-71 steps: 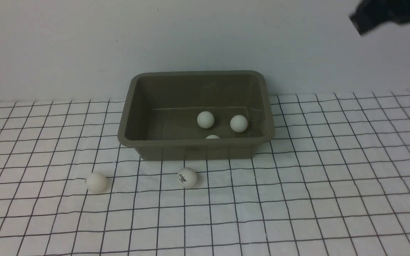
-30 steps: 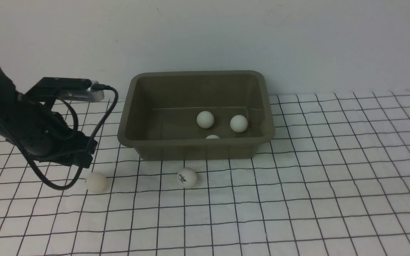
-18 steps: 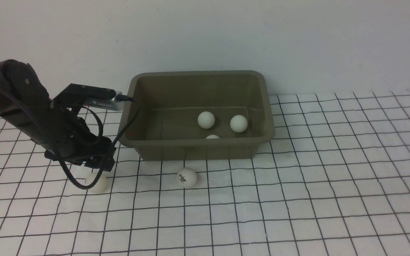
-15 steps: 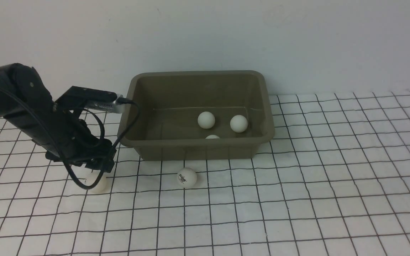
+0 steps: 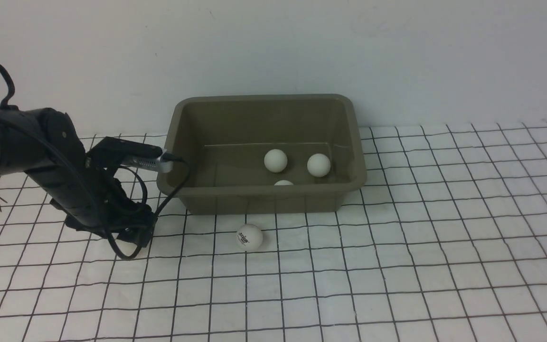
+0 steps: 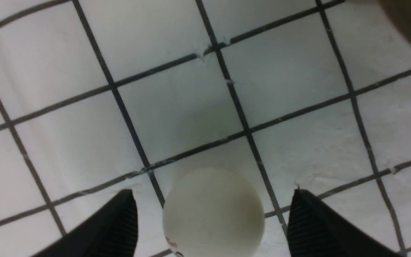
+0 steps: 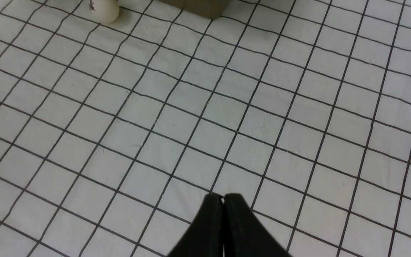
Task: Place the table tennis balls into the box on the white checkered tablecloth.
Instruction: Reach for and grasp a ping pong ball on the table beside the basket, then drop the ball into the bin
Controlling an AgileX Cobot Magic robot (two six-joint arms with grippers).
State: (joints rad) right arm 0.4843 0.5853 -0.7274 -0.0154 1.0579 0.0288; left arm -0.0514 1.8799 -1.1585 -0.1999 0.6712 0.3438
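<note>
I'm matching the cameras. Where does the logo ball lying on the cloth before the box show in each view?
Front view: logo ball on the tablecloth, just before the box's near wall.
Left wrist view: not in it; a different ball sits inside the open left hand.
Right wrist view: logo ball beside the box's corner.
Shared landmark: the box.

Front faces forward; wrist cameras look down onto tablecloth (image 7: 227,107)
</note>
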